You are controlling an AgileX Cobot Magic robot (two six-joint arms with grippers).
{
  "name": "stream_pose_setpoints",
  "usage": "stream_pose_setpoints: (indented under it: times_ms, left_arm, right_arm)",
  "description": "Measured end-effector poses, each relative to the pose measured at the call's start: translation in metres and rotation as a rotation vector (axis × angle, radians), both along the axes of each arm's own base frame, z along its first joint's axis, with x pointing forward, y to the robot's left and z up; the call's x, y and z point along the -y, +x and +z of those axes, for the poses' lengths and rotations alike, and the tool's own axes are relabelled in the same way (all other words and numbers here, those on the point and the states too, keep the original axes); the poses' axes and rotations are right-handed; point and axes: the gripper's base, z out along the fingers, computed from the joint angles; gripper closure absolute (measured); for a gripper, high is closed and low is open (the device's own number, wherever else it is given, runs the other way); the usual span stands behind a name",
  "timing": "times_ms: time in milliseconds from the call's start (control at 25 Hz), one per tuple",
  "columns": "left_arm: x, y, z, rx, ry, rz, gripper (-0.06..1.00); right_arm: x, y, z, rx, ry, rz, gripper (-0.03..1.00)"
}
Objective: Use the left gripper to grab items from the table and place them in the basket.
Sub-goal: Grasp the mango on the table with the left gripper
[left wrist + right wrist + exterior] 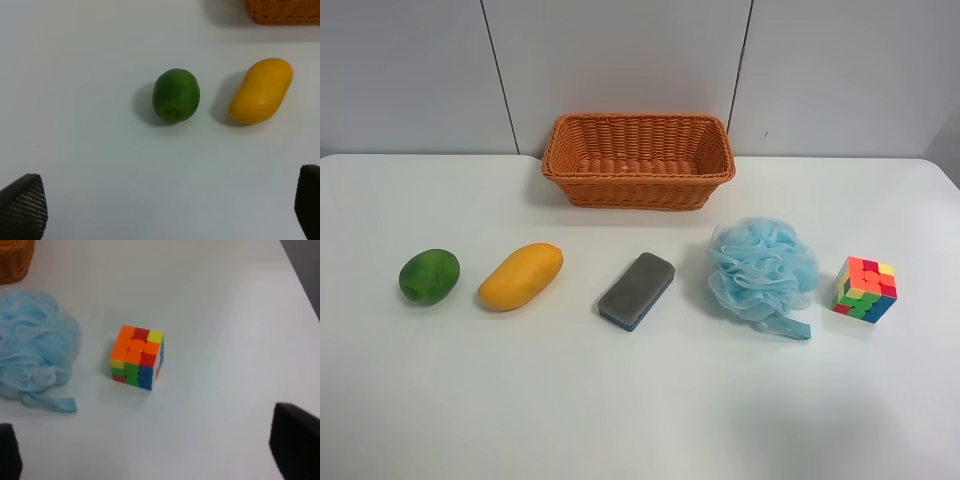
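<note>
Five items (637,290) lie in a row on the surface (640,410), none in the basket (636,188). Left claw (165,212) hangs wide open near the green fruit (176,95), which looks round and slick: an off-centre pinch could send it rolling.

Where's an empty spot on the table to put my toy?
The wide table strip from the sponge down to the exterior high view's bottom edge is bare. Either side of the basket too. Crowded: between sponge, pouf and cube.
</note>
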Motion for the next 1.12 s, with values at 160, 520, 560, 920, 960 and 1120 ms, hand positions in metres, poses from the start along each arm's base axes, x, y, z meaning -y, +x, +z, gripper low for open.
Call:
stream_pose_setpoints:
  times_ms: [160, 520, 560, 920, 960, 1120]
  left_arm:
    - [0.0000, 0.0000, 0.0000, 0.000, 0.000, 0.000, -0.05]
    - [0.0000, 0.0000, 0.0000, 0.000, 0.000, 0.000, -0.05]
    - [0.0000, 0.0000, 0.0000, 0.000, 0.000, 0.000, -0.05]
    - [0.0000, 0.0000, 0.0000, 0.000, 0.002, -0.001, -0.05]
    - [0.0000, 0.0000, 0.0000, 0.000, 0.002, -0.001, -0.05]
    - [0.0000, 0.0000, 0.0000, 0.000, 0.002, -0.001, -0.05]
  right_arm:
    - [0.0000, 0.0000, 0.0000, 0.000, 0.000, 0.000, -0.03]
    - [0.0000, 0.0000, 0.0000, 0.000, 0.000, 0.000, -0.03]
    - [0.0000, 0.0000, 0.0000, 0.000, 0.000, 0.000, -0.03]
    - [0.0000, 0.0000, 0.0000, 0.000, 0.000, 0.000, -0.03]
    - [0.0000, 0.0000, 0.0000, 0.000, 0.000, 0.000, -0.03]
    - [0.0000, 0.0000, 0.0000, 0.000, 0.000, 0.000, -0.03]
